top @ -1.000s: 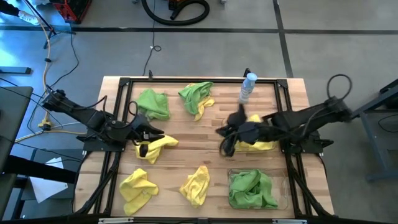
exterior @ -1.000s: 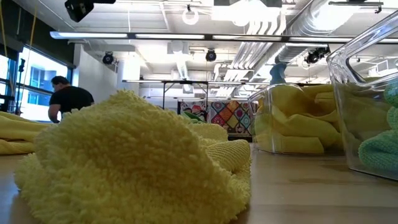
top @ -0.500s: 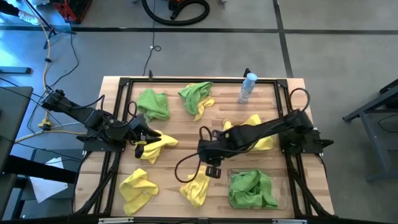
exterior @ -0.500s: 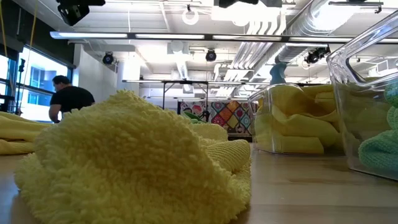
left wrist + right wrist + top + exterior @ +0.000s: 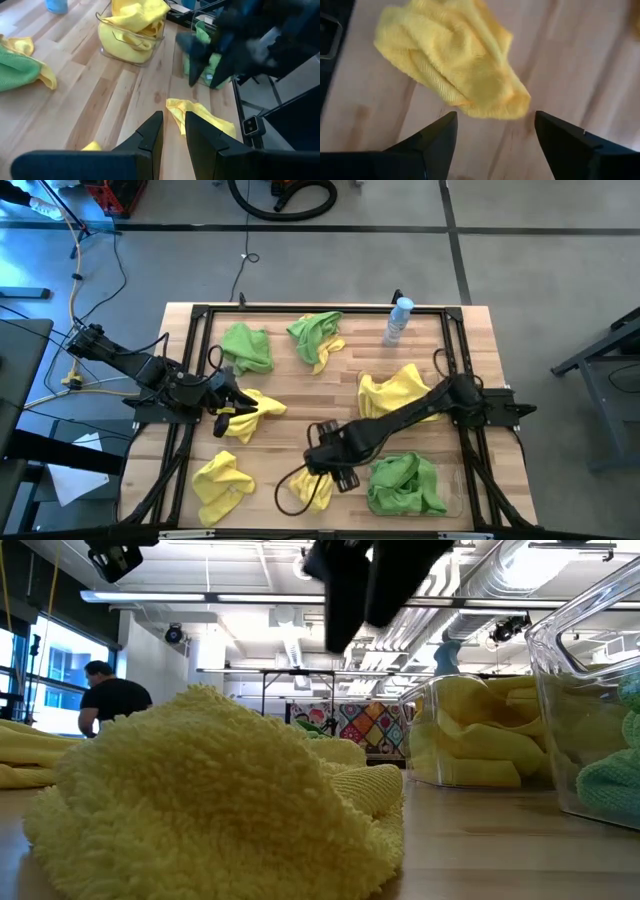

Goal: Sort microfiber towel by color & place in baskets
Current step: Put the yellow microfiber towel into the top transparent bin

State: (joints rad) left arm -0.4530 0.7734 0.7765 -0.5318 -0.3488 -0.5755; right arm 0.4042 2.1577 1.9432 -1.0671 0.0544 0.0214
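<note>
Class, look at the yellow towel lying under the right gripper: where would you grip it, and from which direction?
Grip the yellow towel on its raised, bunched middle ridge, coming straight down from above. The right gripper hangs open over it, and the cloth lies loose on the table with flat edges.

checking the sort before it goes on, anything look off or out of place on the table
One oddity: near the table's far edge, a green towel lies tangled with a yellow towel, the colours bunched together. The small bottle with a blue cap stands upright among the cloths. Nothing looks spilled or damaged.
</note>
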